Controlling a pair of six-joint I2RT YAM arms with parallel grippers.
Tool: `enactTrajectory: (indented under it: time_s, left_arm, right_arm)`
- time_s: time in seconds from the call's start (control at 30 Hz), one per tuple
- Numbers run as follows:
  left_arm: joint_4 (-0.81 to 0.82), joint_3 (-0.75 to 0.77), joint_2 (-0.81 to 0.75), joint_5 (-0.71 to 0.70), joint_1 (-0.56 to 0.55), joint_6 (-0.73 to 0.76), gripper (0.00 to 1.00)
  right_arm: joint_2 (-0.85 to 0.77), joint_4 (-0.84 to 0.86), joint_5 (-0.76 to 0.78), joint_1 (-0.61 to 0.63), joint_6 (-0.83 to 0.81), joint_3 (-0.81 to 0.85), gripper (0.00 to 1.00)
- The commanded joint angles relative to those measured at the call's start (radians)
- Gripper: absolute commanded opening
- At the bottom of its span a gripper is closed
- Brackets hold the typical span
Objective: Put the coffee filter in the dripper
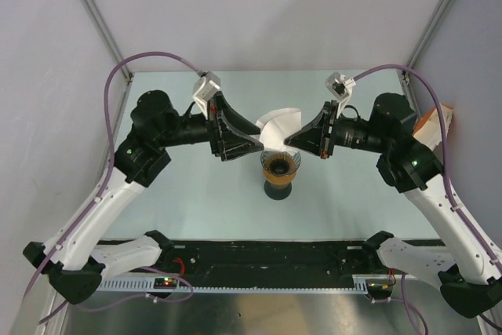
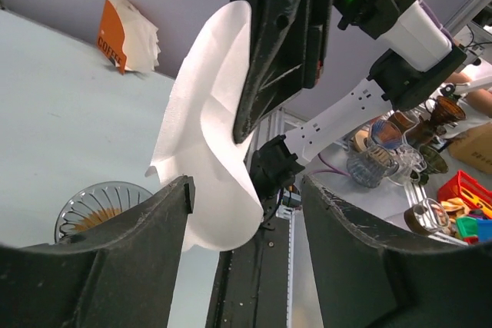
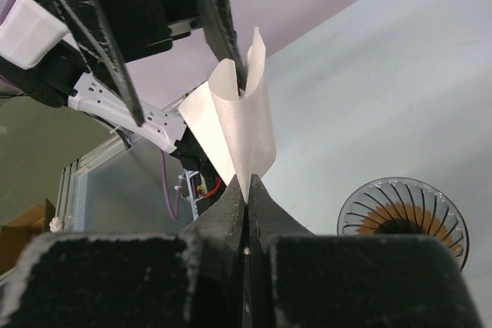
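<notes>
An orange packet (image 2: pixel 115 32) lies at the table (image 1: pixel 196 209) edge — glassware (image 2: pixel 378 157) and a red crate (image 2: pixel 465 190) beyond.

Soft, even overhead light; little glare.
The coffee filter (image 2: pixel 207 136) is nearly washed-out white; the desk (image 1: pixel 196 202) bears only faint shadows; wrist-view backgrounds blur.

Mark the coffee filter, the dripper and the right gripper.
coffee filter (image 3: pixel 244 124), right wrist view, middle of the curled white sheet.
dripper (image 3: pixel 361 203), right wrist view, ribbed clear wall.
right gripper (image 3: pixel 247 190), right wrist view, between its shut fingertips.
</notes>
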Motion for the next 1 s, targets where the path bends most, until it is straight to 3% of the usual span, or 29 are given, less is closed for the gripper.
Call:
enactTrajectory:
  time_s: [0.0,0.13,0.3,0.37,0.47,0.5,0.57,0.67,0.77,0.87,0.97]
  left_arm:
    - [0.025,0.055,0.023,0.019,-0.026,-0.046,0.65]
    - [0.025,0.057,0.043,0.017,-0.041,-0.073,0.60]
    - [0.025,0.062,0.060,0.038,-0.046,-0.097,0.46]
    - [0.024,0.065,0.063,0.047,-0.051,-0.094,0.36]
    - [0.025,0.074,0.069,0.060,-0.054,-0.085,0.09]
    - [0.025,0.079,0.073,0.066,-0.053,-0.086,0.05]
    - [0.023,0.097,0.079,0.073,-0.051,-0.096,0.01]
    - [0.023,0.117,0.087,0.080,-0.049,-0.116,0.00]
    - [0.024,0.126,0.090,0.083,-0.044,-0.136,0.00]
    - [0.042,0.132,0.098,0.091,-0.034,-0.173,0.00]
    - [0.100,0.120,0.098,0.102,-0.024,-0.216,0.00]
  right_arm:
    - [-0.002,0.020,0.005,0.019,-0.024,0.003,0.00]
    - [-0.002,0.024,0.010,0.024,-0.024,0.003,0.00]
    - [0.000,0.021,0.018,0.026,-0.027,0.003,0.00]
    - [0.002,0.023,0.019,0.024,-0.027,0.003,0.00]
    - [0.003,0.023,0.009,0.023,-0.028,0.003,0.00]
    - [0.003,0.020,-0.001,0.023,-0.030,0.003,0.00]
    - [0.000,0.011,-0.020,0.017,-0.035,0.003,0.12]
    - [-0.009,-0.019,-0.056,0.004,-0.054,0.002,0.43]
    - [-0.019,-0.057,-0.081,-0.007,-0.093,0.002,0.62]
    - [-0.029,-0.074,-0.103,-0.013,-0.123,-0.008,0.67]
    - [-0.039,-0.058,-0.119,-0.014,-0.129,-0.022,0.60]
